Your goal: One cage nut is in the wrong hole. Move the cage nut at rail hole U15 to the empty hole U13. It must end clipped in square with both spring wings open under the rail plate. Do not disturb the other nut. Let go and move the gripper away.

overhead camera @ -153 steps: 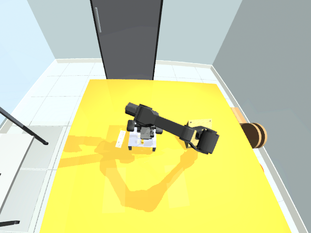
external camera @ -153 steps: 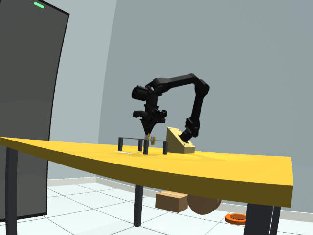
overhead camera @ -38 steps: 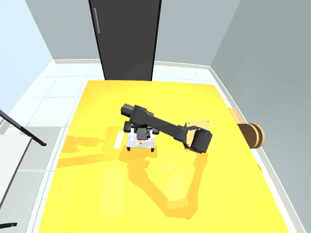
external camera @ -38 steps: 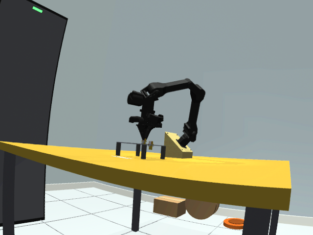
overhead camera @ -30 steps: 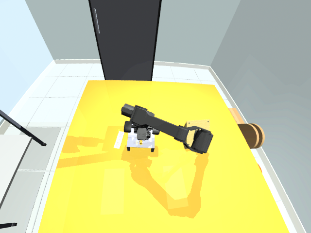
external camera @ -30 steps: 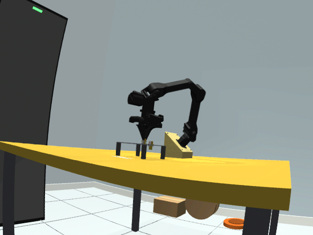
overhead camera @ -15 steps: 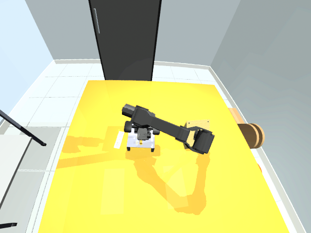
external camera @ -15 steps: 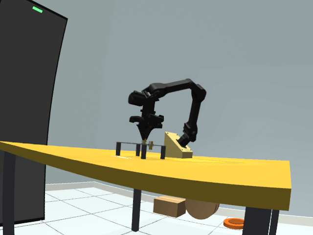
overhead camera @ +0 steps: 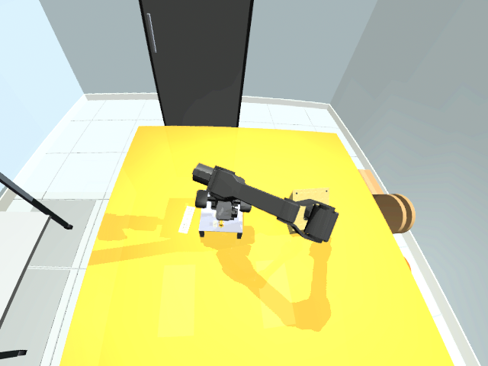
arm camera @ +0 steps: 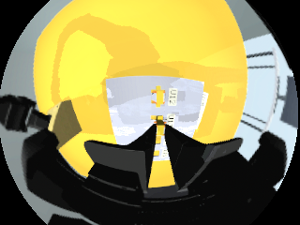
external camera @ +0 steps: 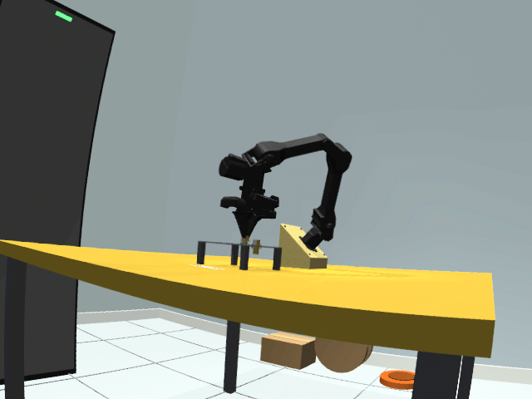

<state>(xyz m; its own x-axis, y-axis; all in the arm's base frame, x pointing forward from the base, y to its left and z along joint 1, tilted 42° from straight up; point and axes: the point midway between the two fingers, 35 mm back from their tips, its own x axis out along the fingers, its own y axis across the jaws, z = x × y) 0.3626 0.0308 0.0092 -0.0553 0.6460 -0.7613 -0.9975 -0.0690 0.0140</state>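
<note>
We pinch one nut (external camera: 246, 239) (arm camera: 160, 120) in our nearly shut gripper (overhead camera: 224, 214) (external camera: 245, 237) (arm camera: 160, 125), at the plate (overhead camera: 208, 226) (external camera: 219, 243) (arm camera: 128, 96). The other nut (overhead camera: 221, 223) (external camera: 256, 246) (arm camera: 159, 97) sits beside U12

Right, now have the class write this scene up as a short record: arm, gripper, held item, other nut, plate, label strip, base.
arm: bent over the plate, reaching down
gripper: shut on a cage nut, fingertips at the plate, by the label after U12
gripper point
other nut: in the plate beside the U12 label
plate: raised on dark legs
label strip: white, on the table beside the plate
base: wooden wedge
seating of held nut: cannot tell
</note>
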